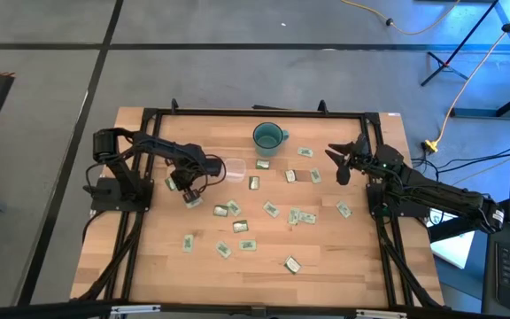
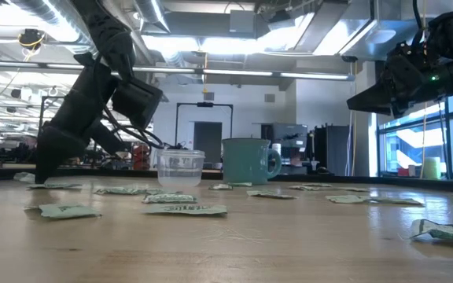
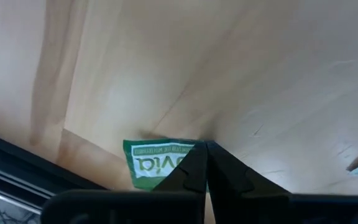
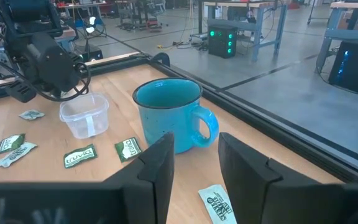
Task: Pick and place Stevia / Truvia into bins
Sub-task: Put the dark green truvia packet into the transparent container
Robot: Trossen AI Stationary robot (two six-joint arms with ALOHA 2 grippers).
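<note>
Several small green-and-white Truvia packets [image 1: 273, 209] lie flat, scattered over the wooden table. The clear square tub [image 1: 235, 168] stands left of the teal mug [image 1: 268, 137]; in the right wrist view the tub [image 4: 84, 115] looks empty. My left gripper [image 1: 189, 197] is down at the table's left part, near side of the tub, shut on one packet [image 3: 157, 163]. My right gripper [image 1: 339, 164] hangs open above the table's right part, pointing toward the mug [image 4: 169, 115], touching nothing. My left gripper [image 3: 205, 149] comes from above, pointing down, its two fingertips closed together on one end of a packet, at the corner [image 3: 191, 147]. The rest of the packet lies flat on the table. The fingers themselves hide how much of the paper is between them.
A black frame [image 1: 255, 112] runs along the table's edges. Loose packets lie around the tub [image 2: 180, 167] and mug [image 2: 248, 160] and toward the near edge. The near left and near right corners of the table show bare wood. Cables and a stand are on the floor beyond.
</note>
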